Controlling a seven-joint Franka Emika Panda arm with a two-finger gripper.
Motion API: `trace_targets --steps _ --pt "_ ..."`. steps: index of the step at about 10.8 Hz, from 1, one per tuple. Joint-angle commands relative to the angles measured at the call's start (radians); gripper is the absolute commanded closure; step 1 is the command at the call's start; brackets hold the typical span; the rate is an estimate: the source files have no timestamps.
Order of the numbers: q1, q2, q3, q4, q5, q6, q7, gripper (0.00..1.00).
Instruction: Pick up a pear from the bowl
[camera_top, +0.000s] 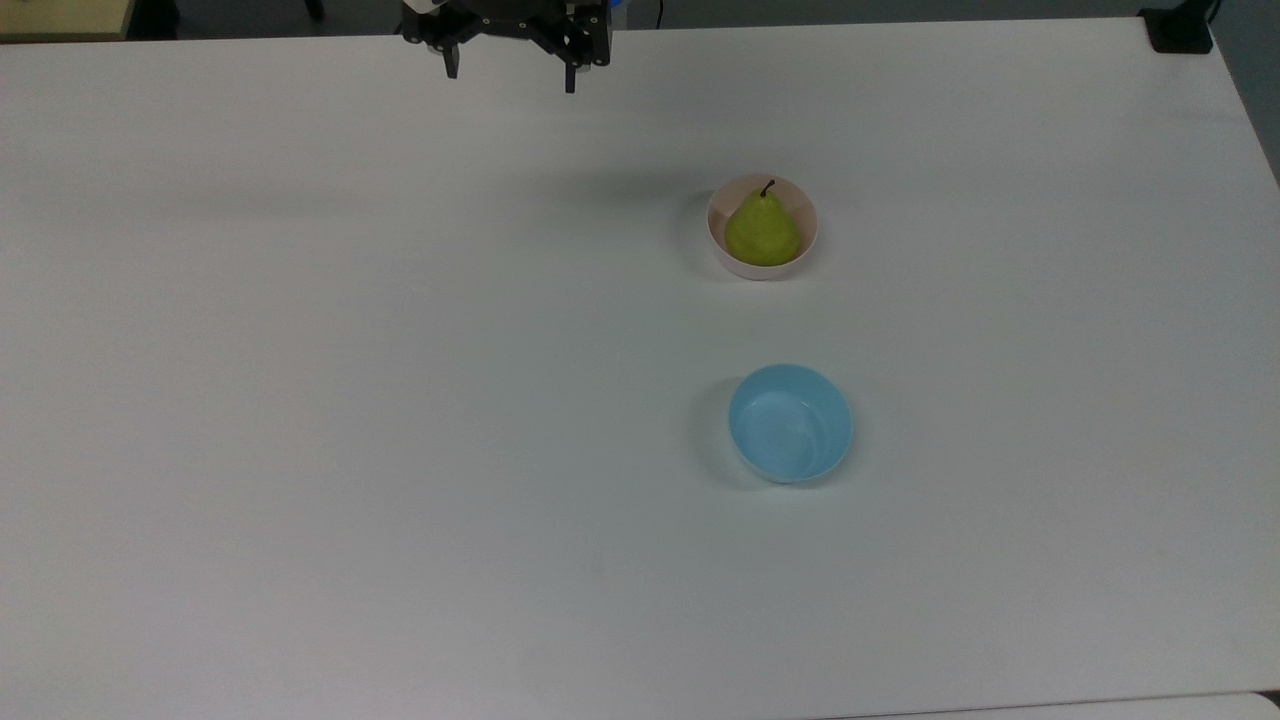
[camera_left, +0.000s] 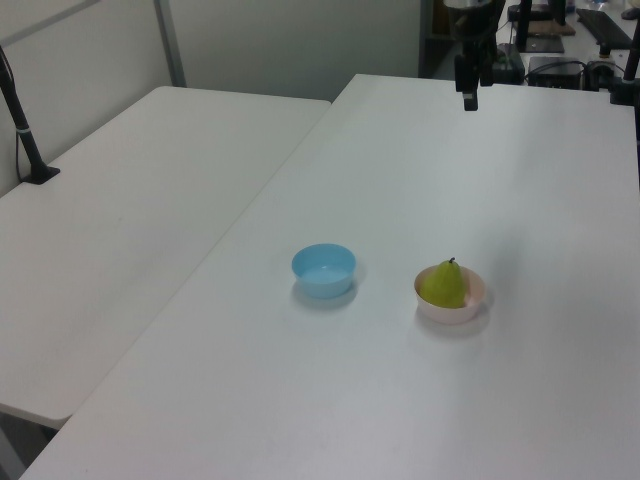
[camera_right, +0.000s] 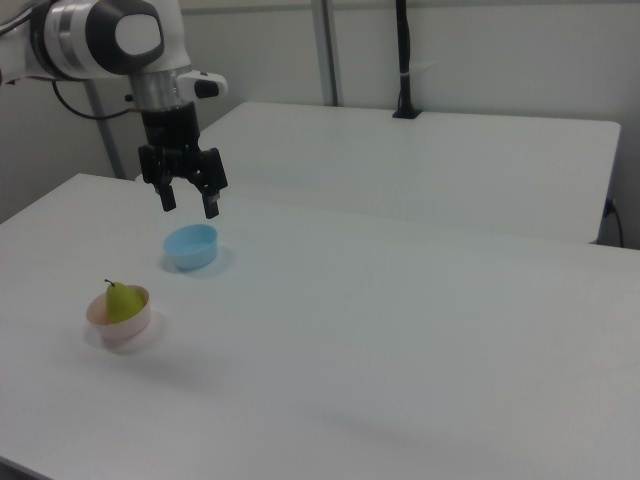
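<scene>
Top view shows the small yellow-green pear (camera_top: 762, 229) sitting upright in the small round pale pink bowl (camera_top: 723, 254), its dark stem pointing toward the table's far edge. Below it in the top view, apart from it, sits the light blue bowl (camera_top: 790, 422), nothing inside it. Both bowls rest on the wide white table (camera_top: 350, 400), with bare surface all around them.

The black two-finger gripper (camera_top: 509, 72) hangs above the table's far edge, well apart from the pear and to the top view's left of it. Its fingers are spread wide and hold nothing; nothing touches them. In the right view the gripper (camera_right: 186, 202) points down, raised above the table, nearer the camera than the light blue bowl (camera_right: 191, 246), while the pear (camera_right: 121, 301) in its pink bowl (camera_right: 122, 327) lies nearer the table's near edge than the blue bowl. In the left view a second white table (camera_left: 120, 230) adjoins the first.
</scene>
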Motion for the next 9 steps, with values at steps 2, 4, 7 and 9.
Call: trace_targets --steps 2,4,7,9 --pt "0.058 0.028 0.02 -0.003 0.028 -0.018 -0.011 0.0" --pt "0.129 0.066 0.02 -0.003 0.06 -0.014 -0.011 0.0" --pt "0.242 0.143 0.019 -0.028 0.074 0.06 -0.001 0.0" --pt "0.29 0.209 0.019 -0.028 0.073 0.078 0.004 0.0"
